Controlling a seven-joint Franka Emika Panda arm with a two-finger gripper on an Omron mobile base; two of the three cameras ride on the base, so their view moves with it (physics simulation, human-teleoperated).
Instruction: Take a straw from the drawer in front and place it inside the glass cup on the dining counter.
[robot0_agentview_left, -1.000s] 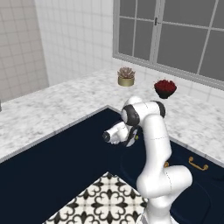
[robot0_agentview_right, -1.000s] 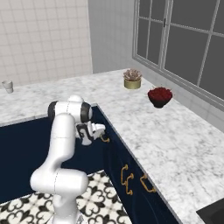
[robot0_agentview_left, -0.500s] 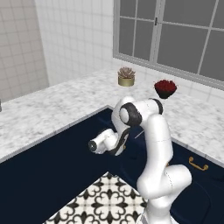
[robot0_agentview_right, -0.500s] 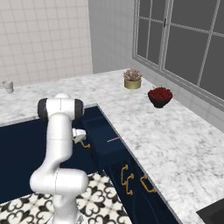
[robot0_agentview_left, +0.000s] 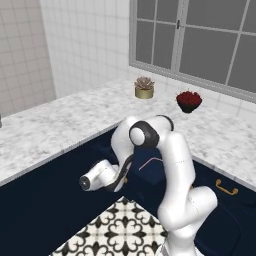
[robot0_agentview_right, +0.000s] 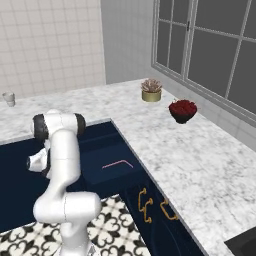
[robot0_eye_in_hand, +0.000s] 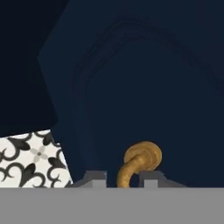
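Since a second ago my arm has swung down and out from the counter edge, pulling the drawer (robot0_agentview_right: 112, 167) open, so the straw (robot0_agentview_right: 118, 163) now shows inside it.

My fingers (robot0_eye_in_hand: 97, 178) stand a narrow gap apart on either side of the brass handle (robot0_eye_in_hand: 139, 164), which rises between the two tips in the hand view; I cannot tell whether they touch it. My gripper (robot0_eye_in_hand: 123, 179) is right up against the drawer's navy front. Beyond that front, at the left of the hand view, is a patch of patterned floor (robot0_eye_in_hand: 33, 157).

In the right base view the straw lies flat on the drawer's bottom, near its middle, well apart from my fingers and behind the front they face. In the left base view it shows as a thin pink line (robot0_agentview_left: 149, 162) just past my elbow.

On the counter (robot0_agentview_right: 190, 165), a bowl of berries (robot0_agentview_right: 182, 110) and a potted plant (robot0_agentview_right: 151, 90) stand near the window edge. The cup (robot0_agentview_right: 8, 98) stands at the counter's far left end.
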